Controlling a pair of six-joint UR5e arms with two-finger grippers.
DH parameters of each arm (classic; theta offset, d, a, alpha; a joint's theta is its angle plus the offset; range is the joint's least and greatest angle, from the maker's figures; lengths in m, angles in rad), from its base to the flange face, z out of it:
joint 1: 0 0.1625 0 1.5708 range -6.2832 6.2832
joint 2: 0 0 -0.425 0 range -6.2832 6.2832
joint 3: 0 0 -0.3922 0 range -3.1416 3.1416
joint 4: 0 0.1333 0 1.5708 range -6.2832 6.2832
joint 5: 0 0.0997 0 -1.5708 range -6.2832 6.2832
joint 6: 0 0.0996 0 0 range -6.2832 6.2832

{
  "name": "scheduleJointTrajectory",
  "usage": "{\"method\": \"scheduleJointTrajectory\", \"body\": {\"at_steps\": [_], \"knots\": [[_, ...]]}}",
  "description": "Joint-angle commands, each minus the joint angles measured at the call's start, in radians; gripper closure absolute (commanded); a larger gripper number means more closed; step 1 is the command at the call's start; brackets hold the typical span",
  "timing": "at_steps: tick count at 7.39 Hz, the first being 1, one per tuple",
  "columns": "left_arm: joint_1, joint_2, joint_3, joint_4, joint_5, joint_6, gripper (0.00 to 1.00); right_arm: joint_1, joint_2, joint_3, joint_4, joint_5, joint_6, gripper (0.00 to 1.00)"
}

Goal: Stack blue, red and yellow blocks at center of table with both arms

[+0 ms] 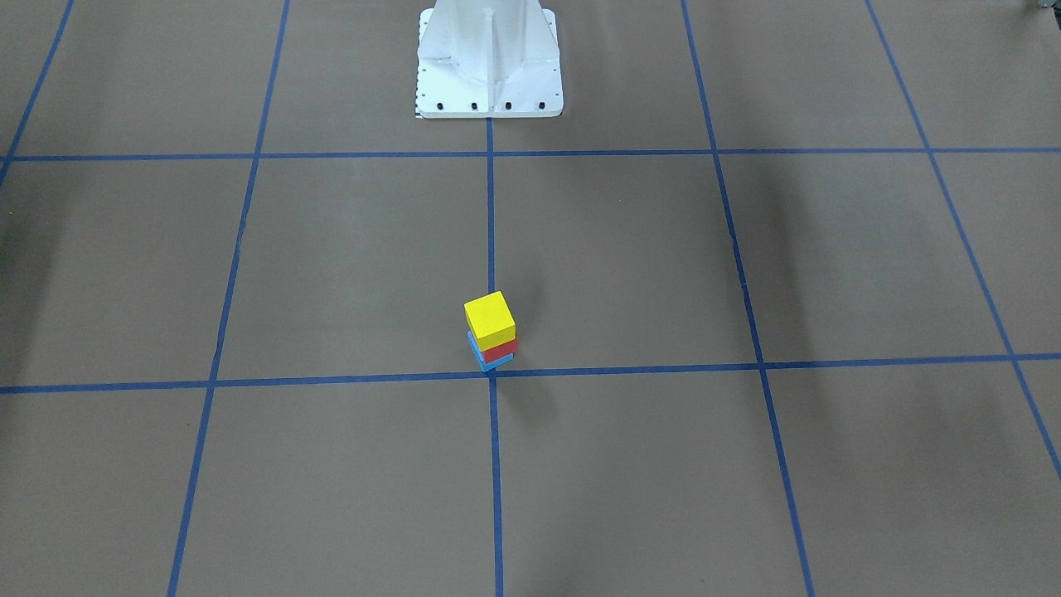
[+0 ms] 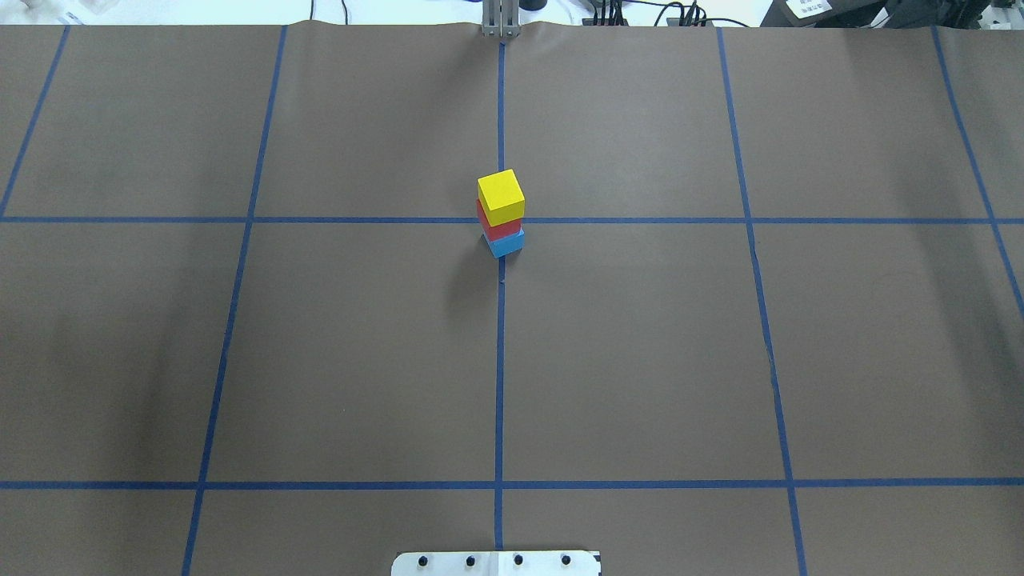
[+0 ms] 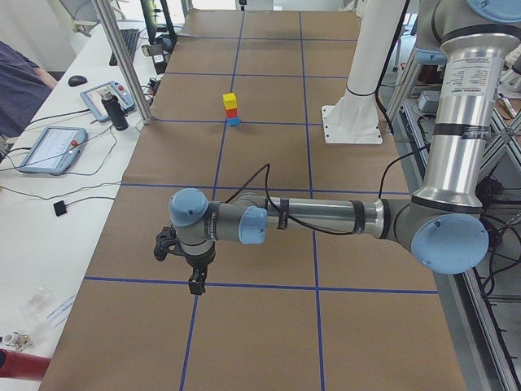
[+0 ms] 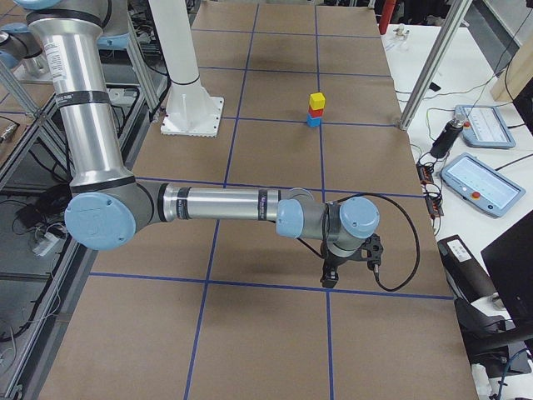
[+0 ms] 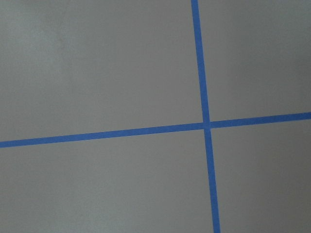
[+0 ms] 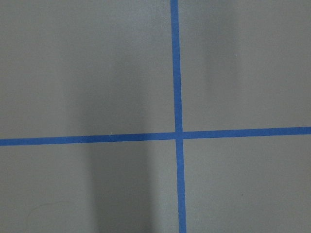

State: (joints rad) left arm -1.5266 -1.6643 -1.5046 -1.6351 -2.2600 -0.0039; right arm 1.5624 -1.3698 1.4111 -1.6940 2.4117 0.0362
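Stacking complete.
Yellow block [image 2: 501,197] over red block [image 2: 498,230], blue block [image 2: 506,243]; left gripper [image 3: 195,281] nine o'clock, right gripper [image 4: 329,279] three, clear; closure untellable.

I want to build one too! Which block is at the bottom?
The blue block: it rests on the table, under the red block and yellow block.

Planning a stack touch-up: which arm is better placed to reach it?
Neither clearly: the left gripper and right gripper hang over opposite ends of the table, seemingly equally far from the stack topped by the yellow block.
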Motion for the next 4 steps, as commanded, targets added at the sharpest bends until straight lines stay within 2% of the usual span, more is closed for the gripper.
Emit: {"method": "scheduleJointTrajectory", "body": {"at_steps": [1, 4], "knots": [[0.011, -0.003, -0.002, 0.0, 0.002, -0.008, 0.0, 0.028, 0.024, 0.003, -0.07, -0.009, -0.064, 0.01], [0.011, -0.005, 0.001, 0.0, -0.003, -0.008, 0.0, 0.034, 0.028, 0.003, -0.064, -0.016, -0.067, 0.01]]}}
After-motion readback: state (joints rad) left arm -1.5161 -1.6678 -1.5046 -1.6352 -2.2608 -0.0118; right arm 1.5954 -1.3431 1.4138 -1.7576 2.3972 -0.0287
